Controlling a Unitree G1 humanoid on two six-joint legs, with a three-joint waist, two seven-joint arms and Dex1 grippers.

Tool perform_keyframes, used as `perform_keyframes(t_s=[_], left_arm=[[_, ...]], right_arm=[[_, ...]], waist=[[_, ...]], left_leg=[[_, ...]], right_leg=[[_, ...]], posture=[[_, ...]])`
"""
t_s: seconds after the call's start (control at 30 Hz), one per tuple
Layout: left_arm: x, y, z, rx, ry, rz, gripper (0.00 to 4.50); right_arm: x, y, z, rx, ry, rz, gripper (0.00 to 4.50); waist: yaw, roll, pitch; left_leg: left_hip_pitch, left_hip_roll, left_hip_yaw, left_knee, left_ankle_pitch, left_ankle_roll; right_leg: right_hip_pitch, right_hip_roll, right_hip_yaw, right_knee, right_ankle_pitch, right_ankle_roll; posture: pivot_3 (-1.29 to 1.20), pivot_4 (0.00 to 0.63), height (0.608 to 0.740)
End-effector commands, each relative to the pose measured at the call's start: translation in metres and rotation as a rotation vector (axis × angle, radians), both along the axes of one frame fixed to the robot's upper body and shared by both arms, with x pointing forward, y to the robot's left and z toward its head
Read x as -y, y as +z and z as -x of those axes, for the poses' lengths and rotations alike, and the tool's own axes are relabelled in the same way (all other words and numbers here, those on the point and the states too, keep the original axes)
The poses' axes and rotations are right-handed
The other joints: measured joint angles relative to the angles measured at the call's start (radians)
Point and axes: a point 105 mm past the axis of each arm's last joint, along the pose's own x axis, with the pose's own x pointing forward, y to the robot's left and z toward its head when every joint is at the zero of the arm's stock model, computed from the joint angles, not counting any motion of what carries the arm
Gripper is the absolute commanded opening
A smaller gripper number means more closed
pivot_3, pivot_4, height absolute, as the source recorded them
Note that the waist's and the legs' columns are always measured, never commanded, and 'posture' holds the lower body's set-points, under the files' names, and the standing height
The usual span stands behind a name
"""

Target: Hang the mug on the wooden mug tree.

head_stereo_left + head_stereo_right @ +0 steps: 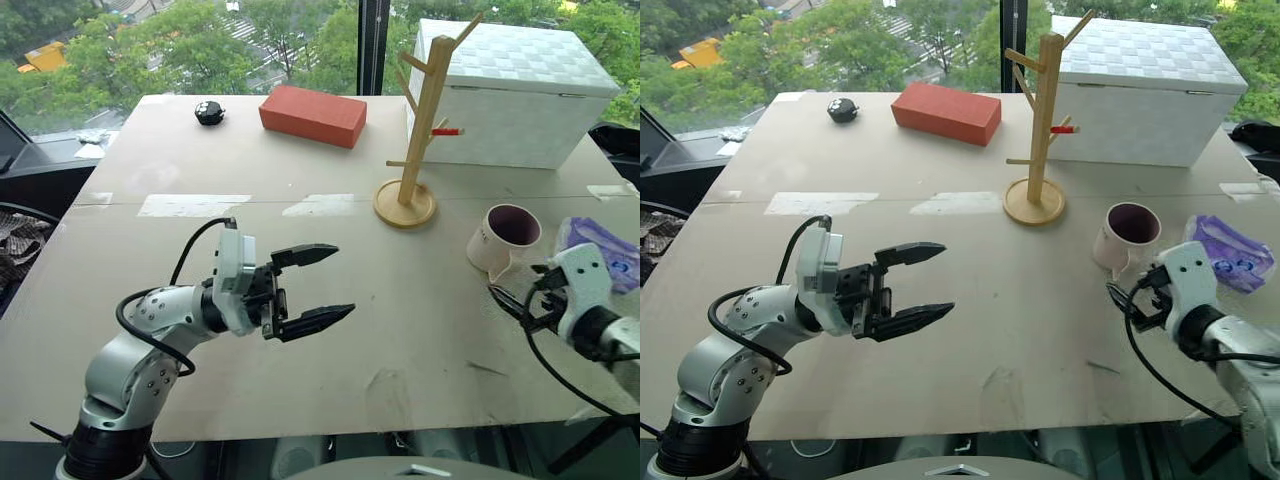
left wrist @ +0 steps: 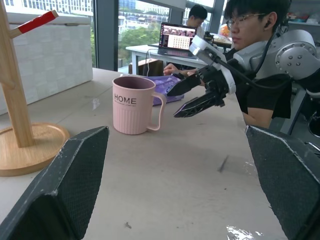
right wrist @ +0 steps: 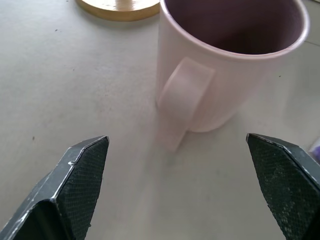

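The mug stands upright on the worktop, right of the wooden mug tree and well apart from it, its handle turned toward the near edge. The right hand sits just near of that handle, fingers spread wide, holding nothing and not touching the mug. The risk, as I judge it: the thin handle faces the hand, so a slightly off closing could nudge or tip the mug, or pinch it weakly. The left hand hovers over the middle of the worktop, fingers apart and empty.
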Motion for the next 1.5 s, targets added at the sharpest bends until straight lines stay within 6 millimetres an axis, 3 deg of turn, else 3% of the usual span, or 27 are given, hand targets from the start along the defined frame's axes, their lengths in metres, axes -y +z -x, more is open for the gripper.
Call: perform_keyframes(t_s=[0.03, 0.13, 0.47, 0.77, 0.9, 1.0, 1.13, 1.3, 1.4, 1.5], left_arm=[[-0.003, 0.006, 0.003, 0.033, -0.012, -0.009, 4.50], [-0.004, 0.005, 0.005, 0.030, -0.008, -0.015, 4.50], [-0.007, 0.000, 0.009, 0.023, 0.004, -0.025, 4.50], [-0.006, -0.004, 0.030, 0.000, 0.012, -0.021, 4.50], [-0.008, -0.011, 0.036, -0.011, 0.026, -0.028, 4.50], [-0.013, -0.014, 0.036, -0.022, 0.030, -0.035, 4.50], [-0.015, -0.014, 0.028, -0.020, 0.033, -0.036, 4.50], [-0.016, -0.013, 0.022, -0.012, 0.044, -0.030, 4.50], [-0.017, -0.012, 0.019, -0.006, 0.076, -0.012, 4.50], [-0.018, -0.002, 0.009, 0.089, 0.150, 0.033, 4.50]], right_arm=[[0.007, 0.005, -0.017, 0.099, -0.225, 0.032, 4.46], [0.013, 0.004, -0.024, 0.128, -0.330, 0.066, 4.46], [0.044, 0.000, -0.021, 0.146, -0.535, 0.222, 4.46], [0.055, -0.006, -0.032, 0.158, -0.606, 0.230, 4.46], [0.058, -0.012, -0.037, 0.154, -0.602, 0.214, 3.30], [0.058, -0.013, -0.041, 0.162, -0.596, 0.203, 1.75], [0.057, -0.011, -0.048, 0.190, -0.569, 0.191, 0.11], [0.058, -0.005, -0.054, 0.234, -0.506, 0.180, 0.02], [0.050, 0.008, -0.061, 0.294, -0.394, 0.181, 0.02], [0.028, 0.033, -0.071, 0.377, -0.182, 0.135, 0.02]], waist=[[0.003, 0.001, 0.000], [-0.001, 0.001, 0.000], [0.000, 0.001, 0.000], [-0.007, 0.001, 0.000], [-0.007, 0.001, 0.000], [-0.008, 0.001, 0.000], [-0.008, 0.002, 0.000], [-0.011, 0.000, -0.002], [-0.016, 0.000, -0.001], [-0.021, 0.001, -0.001]], left_leg=[[0.000, 0.000, 0.000, 0.000, 0.000, 0.000], [-0.004, -0.001, 0.001, -0.002, 0.000, 0.000], [-0.004, -0.001, 0.003, -0.002, 0.000, 0.000], [-0.004, 0.000, 0.004, -0.003, 0.000, 0.000], [-0.004, 0.000, 0.004, -0.003, 0.000, 0.000], [-0.004, 0.000, 0.003, -0.003, 0.000, 0.000], [-0.004, 0.000, 0.003, -0.003, 0.000, 0.000], [-0.003, 0.000, 0.003, -0.003, 0.000, 0.000], [-0.004, 0.000, 0.004, -0.003, 0.000, 0.000], [-0.004, 0.000, 0.005, -0.003, 0.000, 0.000]], right_leg=[[0.000, 0.000, 0.000, 0.000, 0.000, 0.000], [-0.004, 0.001, 0.001, 0.000, 0.002, -0.004], [-0.005, 0.001, 0.002, 0.000, -0.001, 0.001], [-0.006, 0.001, 0.003, 0.000, -0.001, 0.000], [-0.006, 0.001, 0.003, 0.000, -0.001, 0.000], [-0.006, 0.001, 0.003, 0.000, -0.001, 0.001], [-0.006, 0.001, 0.003, 0.000, -0.001, 0.001], [-0.005, 0.001, 0.003, 0.000, -0.001, 0.001], [-0.006, 0.001, 0.004, 0.000, 0.000, -0.001], [-0.006, 0.001, 0.004, 0.000, 0.000, -0.001]], posture=[[0.00, 0.150, 0.740], [0.00, 0.150, 0.740], [0.00, 0.150, 0.740], [0.00, 0.150, 0.740], [0.00, 0.150, 0.740], [0.00, 0.150, 0.740], [0.00, 0.150, 0.740], [0.00, 0.150, 0.740], [0.00, 0.150, 0.740], [0.00, 0.150, 0.740]])
